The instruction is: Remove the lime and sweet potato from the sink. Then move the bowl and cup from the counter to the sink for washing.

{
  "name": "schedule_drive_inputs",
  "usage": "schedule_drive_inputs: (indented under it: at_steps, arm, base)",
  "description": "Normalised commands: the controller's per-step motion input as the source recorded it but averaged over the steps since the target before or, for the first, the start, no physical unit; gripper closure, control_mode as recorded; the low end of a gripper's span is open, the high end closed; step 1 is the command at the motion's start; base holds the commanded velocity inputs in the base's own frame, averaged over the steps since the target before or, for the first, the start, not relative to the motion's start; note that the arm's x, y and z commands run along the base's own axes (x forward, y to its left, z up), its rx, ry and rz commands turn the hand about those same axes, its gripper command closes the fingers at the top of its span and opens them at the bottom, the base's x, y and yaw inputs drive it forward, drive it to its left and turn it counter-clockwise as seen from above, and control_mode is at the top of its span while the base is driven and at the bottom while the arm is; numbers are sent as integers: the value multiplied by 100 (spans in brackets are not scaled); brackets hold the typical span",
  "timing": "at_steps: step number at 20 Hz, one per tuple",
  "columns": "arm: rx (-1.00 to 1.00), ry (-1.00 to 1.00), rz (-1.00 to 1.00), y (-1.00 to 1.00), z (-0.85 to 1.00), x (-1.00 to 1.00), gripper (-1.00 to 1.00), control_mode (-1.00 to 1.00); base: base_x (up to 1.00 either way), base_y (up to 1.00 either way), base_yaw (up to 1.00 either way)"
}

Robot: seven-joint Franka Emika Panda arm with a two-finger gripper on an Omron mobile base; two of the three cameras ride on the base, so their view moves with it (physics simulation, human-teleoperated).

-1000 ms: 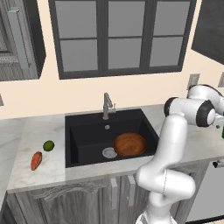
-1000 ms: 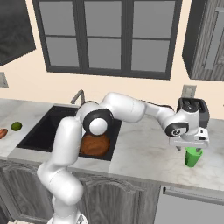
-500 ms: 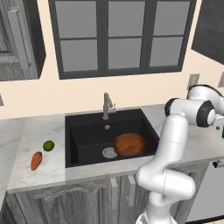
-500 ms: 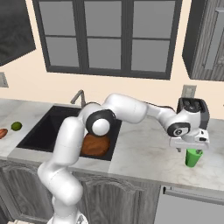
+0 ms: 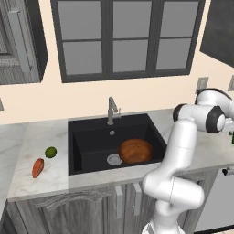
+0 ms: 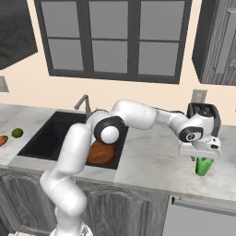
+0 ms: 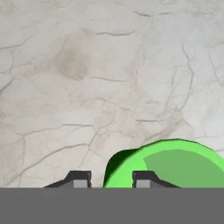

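Currently the hand [image 6: 201,156] sits directly over the cup [image 6: 202,166] on the worktop [image 6: 147,161], far to the right of the sink [image 5: 91,141]. From the right base view, the cup stands upright with its top tucked beneath the hand; the fingers themselves cannot be made out there. From the hand view, the cup [image 7: 170,164] shows its green rim and inner wall at the bottom right, with 1 fingertip [image 7: 78,179] outside the rim on its left and the other over the cup's opening, so the rim wall lies between the 2 tips. The tips stand apart with the rim wall between them; whether they press it cannot be told. The left base view gives what the others lack: the bowl [image 5: 135,151] lies inside the sink beside the round drain [image 5: 114,159], and the lime [image 5: 50,152] and sweet potato [image 5: 38,167] rest on the worktop left of the basin, near each other, apart. That view cuts the arm off at the right edge. In the right base view the bowl [image 6: 101,153] is partly hidden behind the arm. Compared with 0.5 s ago, the hand sits slightly lower over the cup; bowl, lime and sweet potato are unchanged.
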Motion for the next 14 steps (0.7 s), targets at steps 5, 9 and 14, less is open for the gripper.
schedule_drive_inputs:
  at_steps: [5, 9, 14]
  arm:
    - [10, 3, 0, 2, -11, -6, 100, -100]
    - [11, 1, 0, 8, -5, -20, 100, -100]
    - [6, 0, 0, 18, 6, -19, 100, -100]
  base:
    - [0, 0, 0]
    - [0, 0, 0]
    - [0, 0, 0]
